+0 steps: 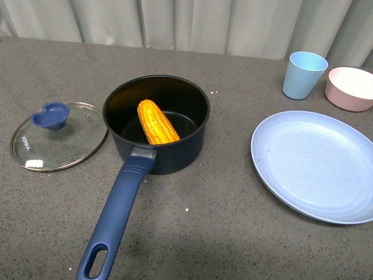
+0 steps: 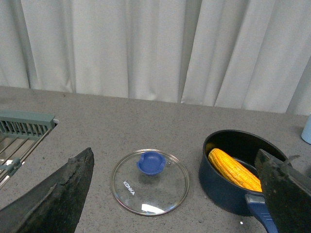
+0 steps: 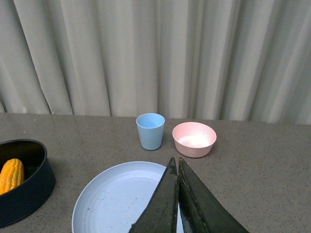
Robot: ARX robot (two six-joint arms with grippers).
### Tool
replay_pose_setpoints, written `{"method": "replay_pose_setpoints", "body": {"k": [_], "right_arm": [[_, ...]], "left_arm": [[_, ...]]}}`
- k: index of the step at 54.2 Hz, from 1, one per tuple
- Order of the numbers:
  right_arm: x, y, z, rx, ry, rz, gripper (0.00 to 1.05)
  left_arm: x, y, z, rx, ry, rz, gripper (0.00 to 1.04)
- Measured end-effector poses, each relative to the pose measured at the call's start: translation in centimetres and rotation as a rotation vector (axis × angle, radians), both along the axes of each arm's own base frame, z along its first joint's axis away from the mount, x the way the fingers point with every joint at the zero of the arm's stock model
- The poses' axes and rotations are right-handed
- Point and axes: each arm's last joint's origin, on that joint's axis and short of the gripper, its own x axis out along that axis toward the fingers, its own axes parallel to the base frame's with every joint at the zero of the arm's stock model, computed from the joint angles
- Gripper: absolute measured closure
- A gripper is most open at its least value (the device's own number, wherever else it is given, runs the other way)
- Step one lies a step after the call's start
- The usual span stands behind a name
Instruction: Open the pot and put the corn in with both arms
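A: Three views logged, nearest items first. Front view: the pot's long blue handle (image 1: pixel 113 219) runs toward the camera, its oval end hole at the near edge of the frame. Behind it sits the pot (image 1: pixel 156 123), open, on the grey table (image 1: pixel 233 221). The corn (image 1: pixel 157 122) lies inside, slanted, its far end propped against the inner wall. No arm shows in this view.

B: Lid?

A: The glass lid (image 1: pixel 59 135) lies flat on the table on the robot's left of the pot, its rim touching or just short of the pot wall; I cannot tell which. Its blue knob (image 1: pixel 51 114) faces up. On the right, a pale blue plate (image 1: pixel 317 165) stands apart from the pot. Farther back are a blue cup (image 1: pixel 303 74) and a pink bowl (image 1: pixel 351 87), close beside each other.

B: Grippers?

A: Only the wrist views show them. The left gripper (image 2: pixel 180 194) has its jaws spread wide, nothing between them; lid and pot are seen through the gap, well below. That view alone shows a metal rack (image 2: pixel 22 136) at the table's edge. The right gripper (image 3: pixel 178 199) has its jaws pressed together, holding nothing, above the plate's near part. Beyond it, the cup and bowl sit before a pale curtain (image 3: pixel 194 53); the pot's edge with the corn tip shows at the frame border.
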Motion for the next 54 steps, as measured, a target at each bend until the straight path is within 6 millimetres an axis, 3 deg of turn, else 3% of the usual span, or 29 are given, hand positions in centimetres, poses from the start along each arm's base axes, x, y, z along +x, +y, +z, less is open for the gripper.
{"method": "replay_pose_setpoints", "body": {"k": [9,27,54], "right_arm": [[0.0,0.0,0.0,0.0,0.0,0.0,0.61],[0.0,0.0,0.0,0.0,0.0,0.0,0.08],[0.0,0.0,0.0,0.0,0.0,0.0,0.09]], "left_arm": [[0.0,0.0,-0.01,0.0,0.0,0.0,0.07],[0.0,0.0,-0.01,0.0,0.0,0.0,0.07],[0.0,0.0,0.0,0.0,0.0,0.0,0.07]]}}
